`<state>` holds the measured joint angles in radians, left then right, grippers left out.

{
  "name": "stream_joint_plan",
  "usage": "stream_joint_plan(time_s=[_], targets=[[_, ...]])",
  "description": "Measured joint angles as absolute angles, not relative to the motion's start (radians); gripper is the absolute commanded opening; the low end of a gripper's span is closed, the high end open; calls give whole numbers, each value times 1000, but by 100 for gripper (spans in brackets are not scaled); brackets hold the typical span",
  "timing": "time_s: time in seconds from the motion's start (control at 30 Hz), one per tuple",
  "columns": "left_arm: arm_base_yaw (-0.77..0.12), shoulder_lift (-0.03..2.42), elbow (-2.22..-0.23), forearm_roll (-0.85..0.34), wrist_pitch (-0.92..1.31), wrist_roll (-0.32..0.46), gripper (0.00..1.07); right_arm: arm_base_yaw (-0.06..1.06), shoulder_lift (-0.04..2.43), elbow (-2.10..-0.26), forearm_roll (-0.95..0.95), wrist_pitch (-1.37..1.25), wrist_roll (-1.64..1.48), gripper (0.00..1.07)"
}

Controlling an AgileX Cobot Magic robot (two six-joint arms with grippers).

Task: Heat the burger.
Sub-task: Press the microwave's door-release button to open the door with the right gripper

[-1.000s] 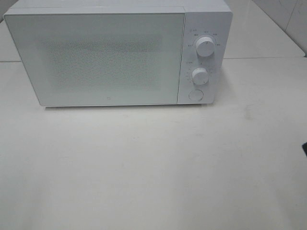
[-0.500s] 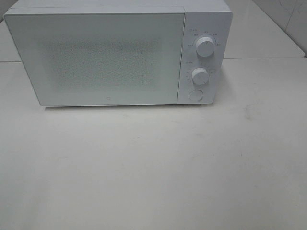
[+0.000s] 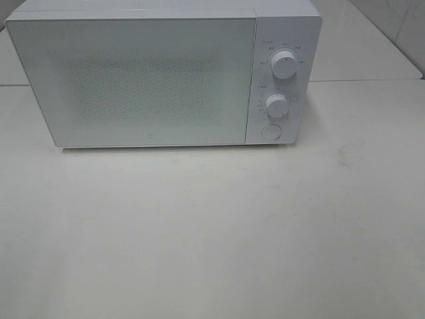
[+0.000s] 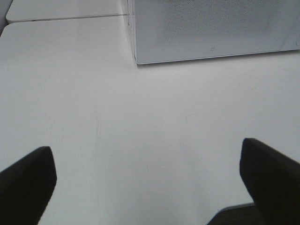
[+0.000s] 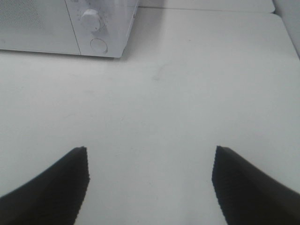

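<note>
The burger is out of view in every frame. A white microwave (image 3: 153,76) stands at the back of the table with its door shut; its front also shows in the left wrist view (image 4: 211,28) and its knob corner in the right wrist view (image 5: 70,28). My left gripper (image 4: 147,180) is open over bare tabletop in front of the microwave's left corner, nothing between its dark fingers (image 4: 28,180). My right gripper (image 5: 150,183) is also open over bare tabletop to the right of the microwave, holding nothing. Neither arm shows in the exterior high view.
The microwave's right panel carries two round knobs (image 3: 283,64) (image 3: 277,105) and a round button (image 3: 270,131). A seam (image 3: 365,81) between table sections runs behind it. The white tabletop (image 3: 212,232) stretches in front. A tiled wall (image 3: 405,26) rises at the far right.
A dark object at the right edge of the exterior high view one second ago has gone out of the picture. The microwave has not moved.
</note>
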<state>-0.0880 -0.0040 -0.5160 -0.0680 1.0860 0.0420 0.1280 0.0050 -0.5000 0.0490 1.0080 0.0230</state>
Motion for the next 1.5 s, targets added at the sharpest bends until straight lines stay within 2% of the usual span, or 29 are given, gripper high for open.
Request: stream_joint_plan(time_s=[0.67,1.03,1.23,1.5], targets=[[-88,-4,-516,-68,1086,42,100,123,-3,-504,58,1002,20,72],[-88,-4,-516,-68,1086,42,100,123,152,-518,74,788,19,72],[-88,-4,-516,-68,1086,42,100,123,317,-518,74,563,19,72],[-88,-4,-516,-68,1086,42,100,123,468,-518,74,413,19,72]])
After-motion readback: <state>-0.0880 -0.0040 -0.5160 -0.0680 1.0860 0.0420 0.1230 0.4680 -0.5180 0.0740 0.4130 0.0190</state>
